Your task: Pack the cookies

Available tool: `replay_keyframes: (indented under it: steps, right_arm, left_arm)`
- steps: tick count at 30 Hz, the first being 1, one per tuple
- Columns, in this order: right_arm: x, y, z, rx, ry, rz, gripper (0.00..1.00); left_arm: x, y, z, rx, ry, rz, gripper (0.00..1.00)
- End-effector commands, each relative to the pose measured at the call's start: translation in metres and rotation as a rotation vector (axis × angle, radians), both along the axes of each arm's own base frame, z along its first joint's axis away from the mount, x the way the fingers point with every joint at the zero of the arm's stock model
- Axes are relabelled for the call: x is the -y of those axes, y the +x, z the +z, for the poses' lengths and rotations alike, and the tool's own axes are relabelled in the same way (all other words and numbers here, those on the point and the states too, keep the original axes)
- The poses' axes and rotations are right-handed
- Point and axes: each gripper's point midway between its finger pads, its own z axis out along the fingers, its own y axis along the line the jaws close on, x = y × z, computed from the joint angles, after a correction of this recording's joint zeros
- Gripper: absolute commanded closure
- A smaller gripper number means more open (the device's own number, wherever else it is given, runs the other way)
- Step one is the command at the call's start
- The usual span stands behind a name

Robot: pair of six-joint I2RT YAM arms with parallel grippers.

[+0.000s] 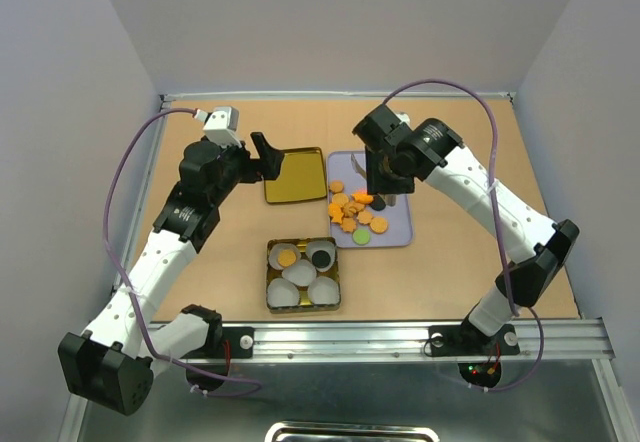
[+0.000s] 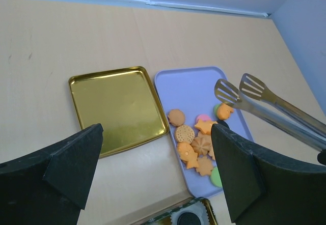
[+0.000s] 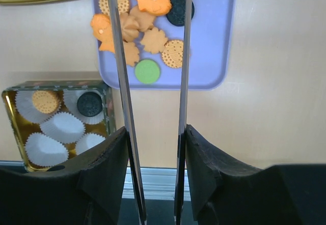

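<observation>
The cookies (image 1: 352, 212) lie heaped on a lilac tray (image 1: 395, 234): mostly orange rounds, stars and flowers, plus a black, two green and a pink one (image 3: 137, 26). My right gripper (image 1: 385, 184) is shut on metal tongs (image 3: 122, 82), whose arms stand apart and whose slotted ends (image 2: 253, 86) hover over the tray's far end beside an orange cookie (image 2: 224, 111). My left gripper (image 2: 158, 169) is open and empty, above the table by the gold lid's left edge. The open tin (image 1: 270, 277) holds one orange cookie (image 3: 45, 101) and one black cookie (image 3: 89, 104) in paper cups.
A gold lid (image 1: 295, 175) lies flat left of the tray. The tin has several white pleated cups (image 3: 61, 127) without cookies. A metal rail (image 1: 400, 340) runs along the near table edge. Walls close in the back and sides.
</observation>
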Motion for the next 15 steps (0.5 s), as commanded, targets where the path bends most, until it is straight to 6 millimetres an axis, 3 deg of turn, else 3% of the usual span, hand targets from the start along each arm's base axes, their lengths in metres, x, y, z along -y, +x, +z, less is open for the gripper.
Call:
replay_keyframes:
  steps: [1, 6, 15]
  right_arm:
    - [0.018, -0.012, -0.006, -0.017, -0.078, 0.01, 0.49]
    - [0.037, -0.01, -0.021, -0.049, -0.1, -0.084, 0.5]
    - [0.042, -0.007, -0.042, -0.11, -0.104, -0.159, 0.5]
  left_arm:
    - [0.007, -0.003, 0.02, 0.058, -0.024, -0.035, 0.01]
    - [0.005, -0.004, 0.015, 0.056, -0.024, -0.03, 0.01]
    - [0.002, -0.009, 0.008, 0.057, -0.022, -0.023, 0.01]
